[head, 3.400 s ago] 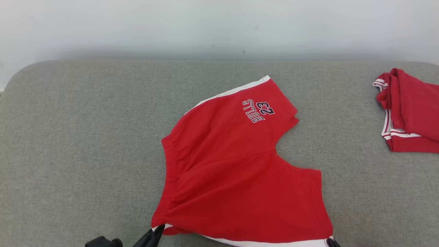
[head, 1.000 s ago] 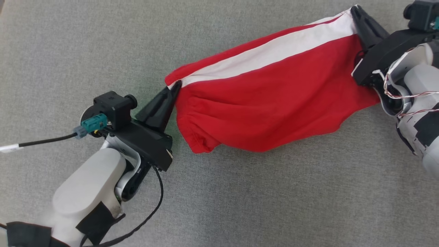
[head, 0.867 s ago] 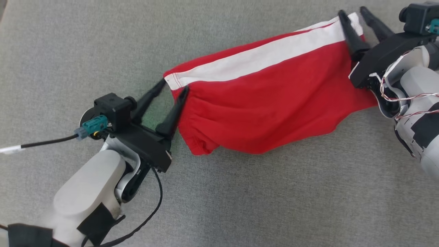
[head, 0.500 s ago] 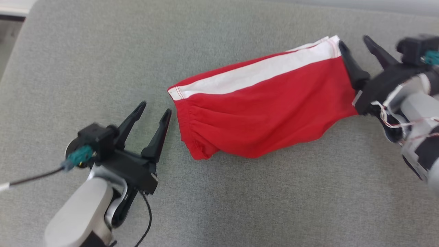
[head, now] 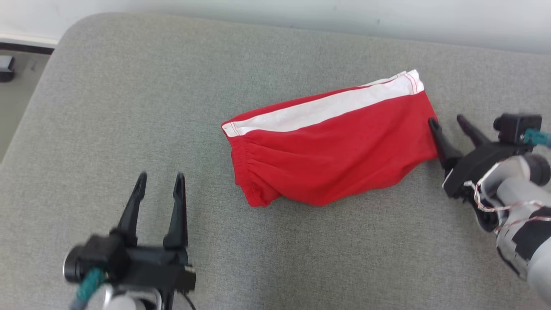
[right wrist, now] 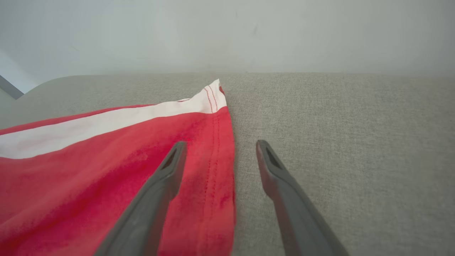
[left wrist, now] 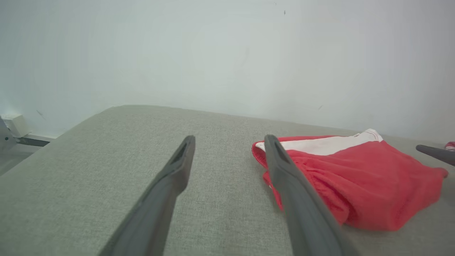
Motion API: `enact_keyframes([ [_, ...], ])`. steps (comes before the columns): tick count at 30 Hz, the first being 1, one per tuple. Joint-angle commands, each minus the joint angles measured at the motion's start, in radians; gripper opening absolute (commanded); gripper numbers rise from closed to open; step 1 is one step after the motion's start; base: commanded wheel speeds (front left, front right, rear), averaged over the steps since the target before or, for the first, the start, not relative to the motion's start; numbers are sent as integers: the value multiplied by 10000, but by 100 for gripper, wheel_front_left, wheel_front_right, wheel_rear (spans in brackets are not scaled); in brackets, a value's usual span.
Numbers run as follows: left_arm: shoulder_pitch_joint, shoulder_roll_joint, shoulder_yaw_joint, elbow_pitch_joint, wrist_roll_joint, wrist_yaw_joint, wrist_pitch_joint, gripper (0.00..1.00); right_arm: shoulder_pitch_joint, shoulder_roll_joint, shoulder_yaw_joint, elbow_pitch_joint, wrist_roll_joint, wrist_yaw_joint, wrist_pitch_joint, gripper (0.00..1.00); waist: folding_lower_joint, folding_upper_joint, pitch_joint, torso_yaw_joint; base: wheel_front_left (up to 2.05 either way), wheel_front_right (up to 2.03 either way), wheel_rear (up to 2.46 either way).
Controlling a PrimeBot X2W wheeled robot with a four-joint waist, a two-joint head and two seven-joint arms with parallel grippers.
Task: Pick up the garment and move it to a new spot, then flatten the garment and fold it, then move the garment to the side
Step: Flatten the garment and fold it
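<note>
The garment is a pair of red shorts with a white side stripe, folded over and lying on the grey cushion. My left gripper stands open at the lower left, well apart from the elastic waistband end. My right gripper is open just off the hem end on the right, one finger close to the cloth. The left wrist view has the shorts right of the left gripper. From the right wrist, the right gripper straddles the hem with nothing pinched.
The cushion's rounded far-left corner drops to a floor strip. A pale wall runs behind the cushion. At the right edge of the left wrist view, a dark fingertip of the other gripper pokes in.
Both grippers have opened and let go of the shorts, which now lie loose on the cushion. Both have drawn back from the cloth, the left farther. The head camera has also shifted.
</note>
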Motion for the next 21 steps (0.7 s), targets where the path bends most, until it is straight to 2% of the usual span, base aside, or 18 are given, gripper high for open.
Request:
enact_keyframes([
  [1, 353, -230, 234, -193, 327, -71, -13, 100, 248, 101, -83, 64, 82, 9, -47, 100, 2, 1, -97, 31, 0, 0, 0],
  [6, 1532, -889, 1096, -385, 1117, -248, -13, 100, 665, 348, -163, 468, -169, 9, -31, 100, 2, 1, -314, 194, 0, 0, 0],
  [9, 1756, -941, 1115, -227, 1247, -390, -13, 100, 734, 466, -40, 817, -161, 9, 10, 100, 2, 1, -373, 305, 0, 0, 0],
  [17, 1843, -958, 1139, -195, 763, -354, -13, 100, 644, 871, 224, 1526, 28, 9, 532, 100, 2, 1, -407, 561, 0, 0, 0],
  [18, 1852, -959, 1121, -179, 753, -351, -13, 100, 634, 900, 247, 1555, 62, 9, 542, 55, 2, 1, -415, 574, 0, 0, 0],
  [19, 1858, -959, 1105, -149, 743, -345, -13, 100, 637, 925, 273, 1584, 88, 9, 554, 15, 2, 1, -436, 580, 0, 0, 0],
  [20, 1873, -958, 1102, -121, 749, -340, -13, 100, 662, 956, 301, 1604, 106, 9, 565, 0, 2, 1, -475, 575, 0, 0, 0],
  [21, 1898, -957, 1103, -93, 752, -337, -13, 100, 691, 978, 312, 1612, 140, 9, 550, 0, 2, 1, -519, 564, 0, 0, 0],
])
